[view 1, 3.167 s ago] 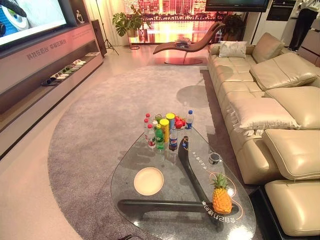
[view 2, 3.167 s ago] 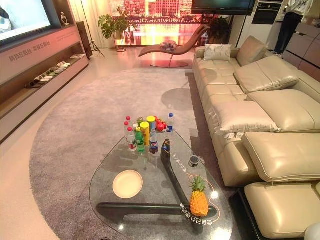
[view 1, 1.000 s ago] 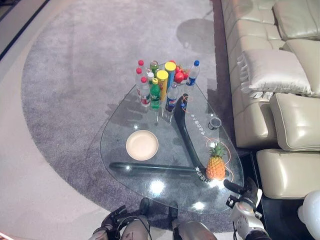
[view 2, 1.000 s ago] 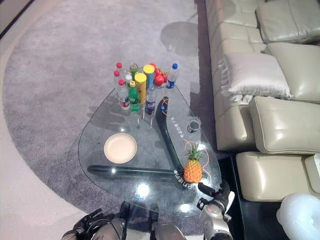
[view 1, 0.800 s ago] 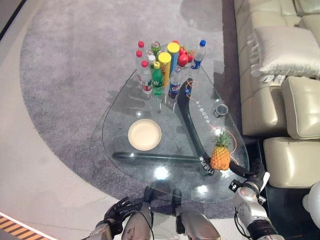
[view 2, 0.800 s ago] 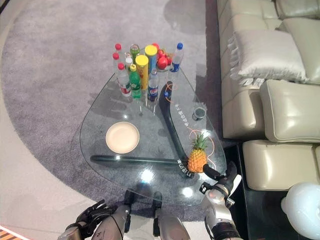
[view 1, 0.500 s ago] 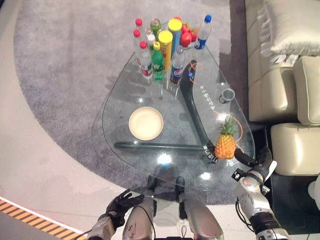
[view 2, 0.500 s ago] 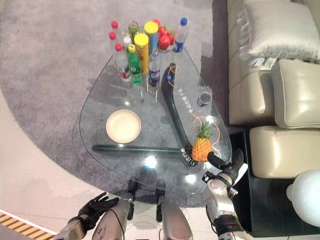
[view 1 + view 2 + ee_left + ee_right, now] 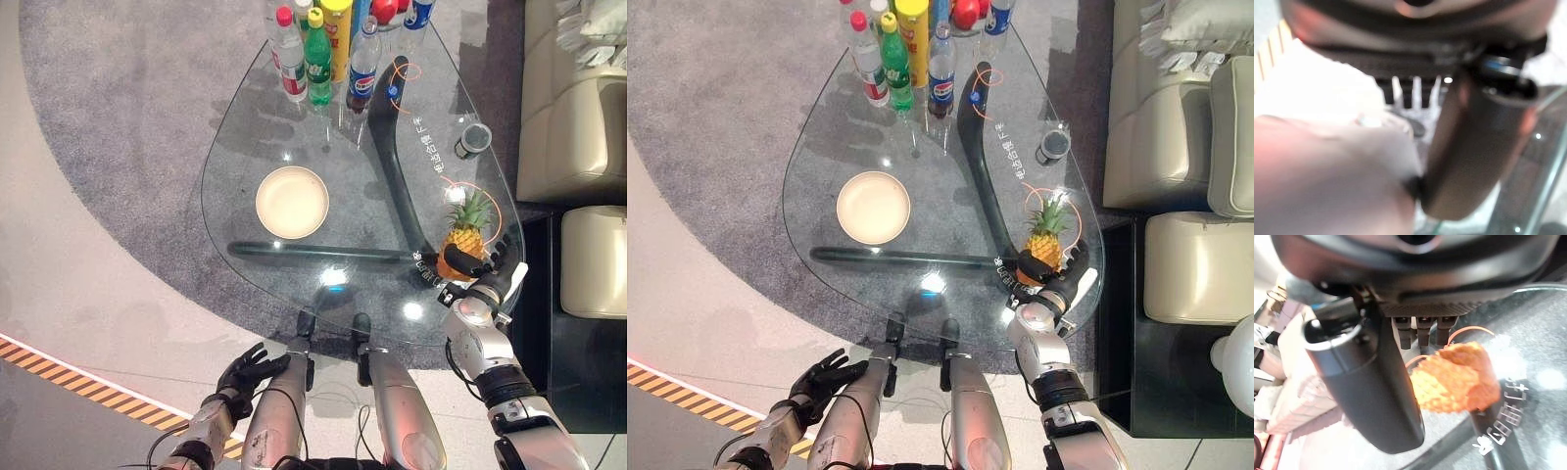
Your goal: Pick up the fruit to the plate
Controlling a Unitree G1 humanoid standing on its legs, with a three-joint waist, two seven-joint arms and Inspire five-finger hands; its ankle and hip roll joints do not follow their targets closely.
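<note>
Now at the near right corner of a glass counter (image 9: 245, 117), the robot's right hand (image 9: 487, 281) reaches the pineapple (image 9: 462, 243), which stands upright on the glass beside a dark curved support beam (image 9: 392, 166) under the top. Its dark fingers (image 9: 1078, 266) spread wide on either side of the fruit's lower body without closing round it; in the right wrist view the orange fruit (image 9: 1454, 377) sits just past the straight fingers and the thumb. A round cream plate (image 9: 292, 202) lies on the counter's left half, well apart from the pineapple. At the far end stands a cluster of bottles (image 9: 318, 49) with red, green and blue caps, next to a yellow-lidded canister (image 9: 913, 29). A small dark cup (image 9: 473, 141) rests near the right edge. The left hand (image 9: 245, 372) hangs low beside the counter's near edge over the pale floor, fingers relaxed and loosely spread, holding nothing. A beige leather sofa (image 9: 573, 127) lines the right side, on a grey round rug (image 9: 118, 127).
</note>
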